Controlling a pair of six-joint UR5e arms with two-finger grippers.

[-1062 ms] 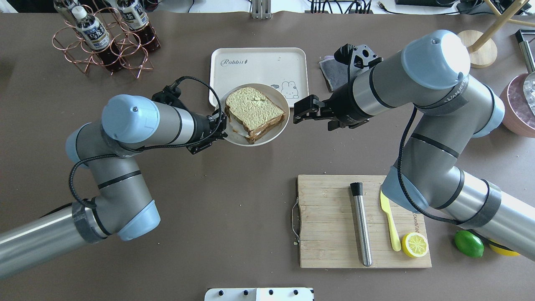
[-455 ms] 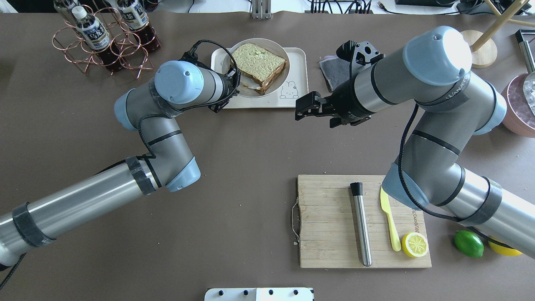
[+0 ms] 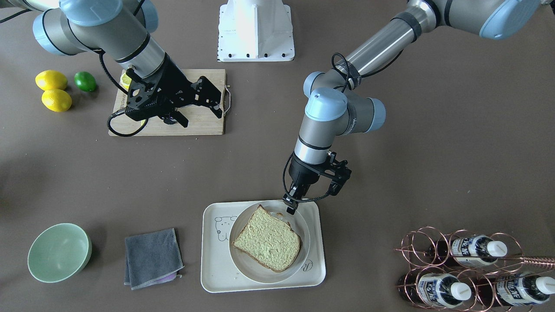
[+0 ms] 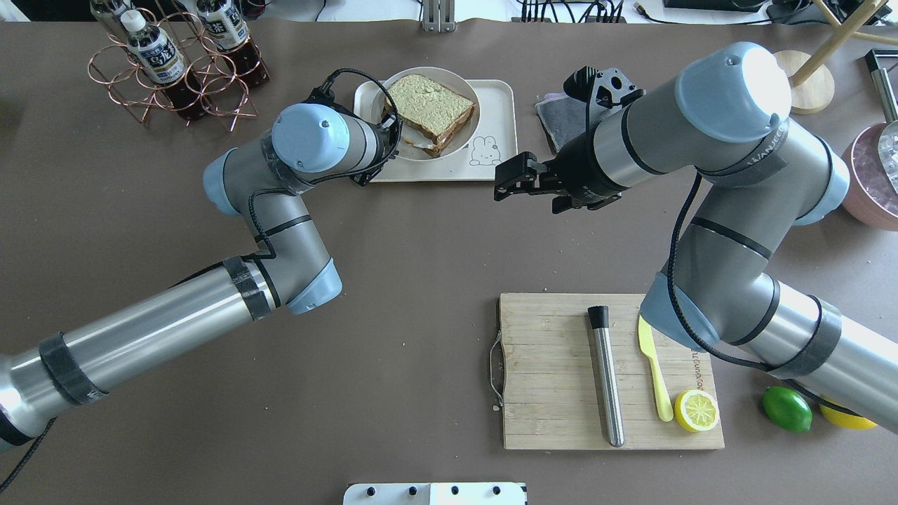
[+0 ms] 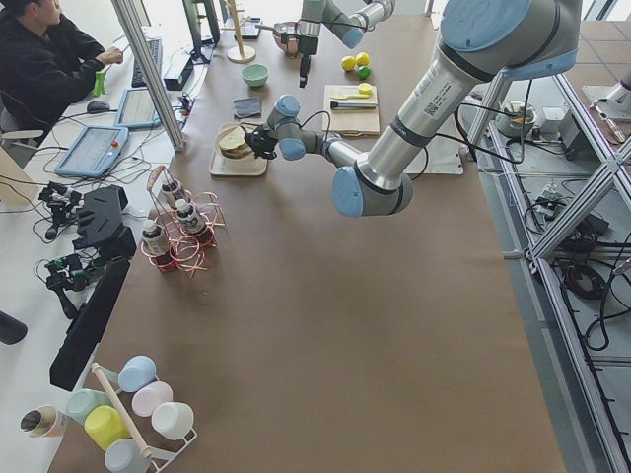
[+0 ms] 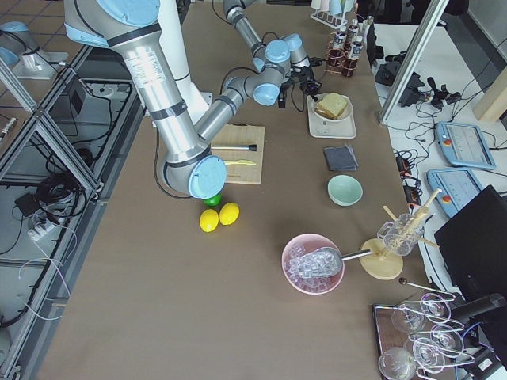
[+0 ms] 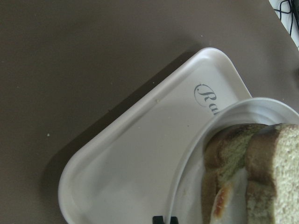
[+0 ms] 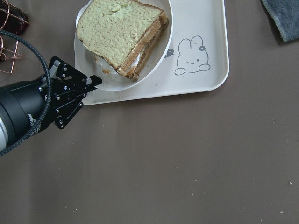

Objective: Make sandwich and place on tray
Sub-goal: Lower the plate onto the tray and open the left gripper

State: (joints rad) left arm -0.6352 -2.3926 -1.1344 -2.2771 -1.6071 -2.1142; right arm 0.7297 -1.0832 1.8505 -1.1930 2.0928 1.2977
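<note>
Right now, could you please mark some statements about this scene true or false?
The round pale grey plate holding the bread-and-egg sandwich is over the cream-white rectangular tray. True.
The right gripper holds the yellow plastic knife. False: it is empty; the knife lies on the wooden cutting board.
The left gripper grips the plate's rim. True.
The dark grey square cloth lies on the tray. False: it lies on the table beside it.

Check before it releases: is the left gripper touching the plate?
Touching. The front-facing view shows the left gripper closed on the plate at its rim, with no gap visible.
</note>
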